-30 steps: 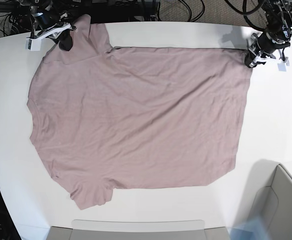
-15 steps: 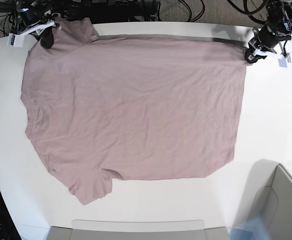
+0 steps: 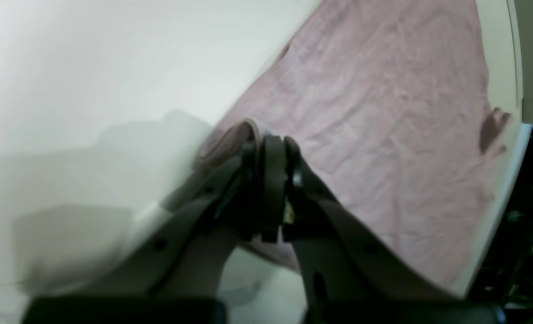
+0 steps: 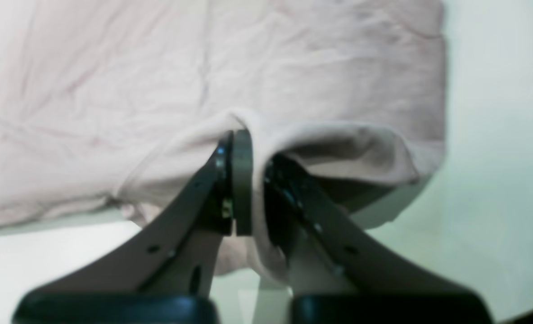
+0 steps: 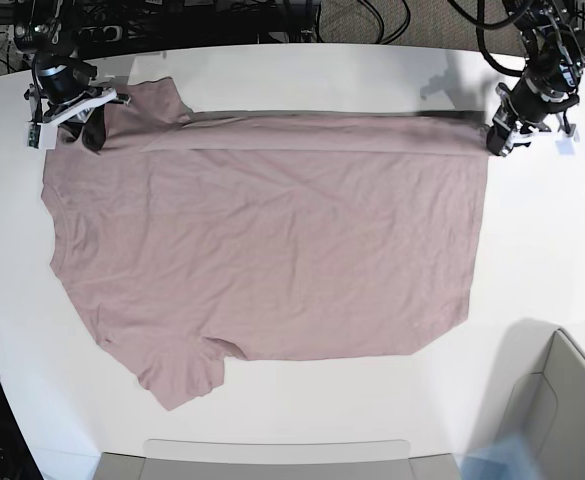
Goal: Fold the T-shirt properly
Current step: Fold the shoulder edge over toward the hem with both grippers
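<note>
Base view: the T-shirt point(image 5: 272, 240) lies spread mid-frame on the white table point(image 5: 542, 250); my right claw point(image 5: 90, 128) pinches its upper-left edge, my left claw point(image 5: 496, 140) its upper-right corner. Left wrist view: my clenched claw grips a fold at center. Right wrist view: cloth is clamped between my fingers, center frame.

Left gripper point(image 3: 271, 148): two dark, near-black flat fingers point(image 3: 273, 180) tapering to thin pads, widening toward a black base bar; small round screw holes along the finger arms, a tiny yellowish mark near the pad joint. Right gripper point(image 4: 248, 153): same dark wedge-shaped fingers point(image 4: 241, 180) with screw holes and bluish glints on metal fittings. In the base view both arms are black, with white tags or brackets by the wrists and black cables looping behind.
</note>
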`<state>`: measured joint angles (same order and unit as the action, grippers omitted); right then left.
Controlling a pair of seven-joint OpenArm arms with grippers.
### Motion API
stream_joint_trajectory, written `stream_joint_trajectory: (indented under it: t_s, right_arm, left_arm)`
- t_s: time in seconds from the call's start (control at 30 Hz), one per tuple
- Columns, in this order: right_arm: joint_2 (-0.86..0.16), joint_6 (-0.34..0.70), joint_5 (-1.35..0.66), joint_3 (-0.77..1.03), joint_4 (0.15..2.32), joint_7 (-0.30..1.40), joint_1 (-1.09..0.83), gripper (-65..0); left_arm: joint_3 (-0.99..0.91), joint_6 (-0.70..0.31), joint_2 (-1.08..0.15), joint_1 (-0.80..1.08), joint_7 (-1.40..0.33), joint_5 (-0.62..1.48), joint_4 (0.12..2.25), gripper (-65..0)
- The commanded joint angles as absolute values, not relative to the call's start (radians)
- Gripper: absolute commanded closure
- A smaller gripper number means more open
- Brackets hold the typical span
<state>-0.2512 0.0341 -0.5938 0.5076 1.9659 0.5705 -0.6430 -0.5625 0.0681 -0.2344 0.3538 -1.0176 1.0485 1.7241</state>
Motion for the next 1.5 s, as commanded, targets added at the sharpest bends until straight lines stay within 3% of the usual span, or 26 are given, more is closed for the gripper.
stream_joint_trajectory:
  t_s: [0.0, 0.3, 0.77, 0.97, 1.47]
  right_arm:
    - [-0.265, 0.038, -0.588, 0.516, 1.979, 0.561, -0.621, 0.0]
    - [-0.292, 0.039, -0.587, 0.498, 1.859, 0.674, -0.438, 0.0]
    - [-0.34, 0.039, -0.582, 0.409, 1.707, 0.676, -0.3, 0.0]
    - [-0.334, 0.039, -0.44, 0.314, 1.705, 0.673, -0.236, 0.0]
    - [-0.338, 0.039, -0.423, 0.292, 1.492, 0.67, -0.038, 0.0]
  left_arm:
    - [-0.564, 0.079, -0.251, 0.329, -1.001, 1.07, 1.741, 0.0]
    - [-0.561, 0.131, -0.252, 0.211, -1.001, 1.035, 1.69, 0.0]
    - [-0.518, 0.124, -0.254, 0.087, -1.003, 0.892, 1.629, 0.0]
    - [-0.45, 0.124, -0.251, 0.039, -0.993, 0.771, 1.62, 0.0]
    - [-0.452, 0.122, -0.257, -0.07, -0.992, 0.763, 1.477, 0.0]
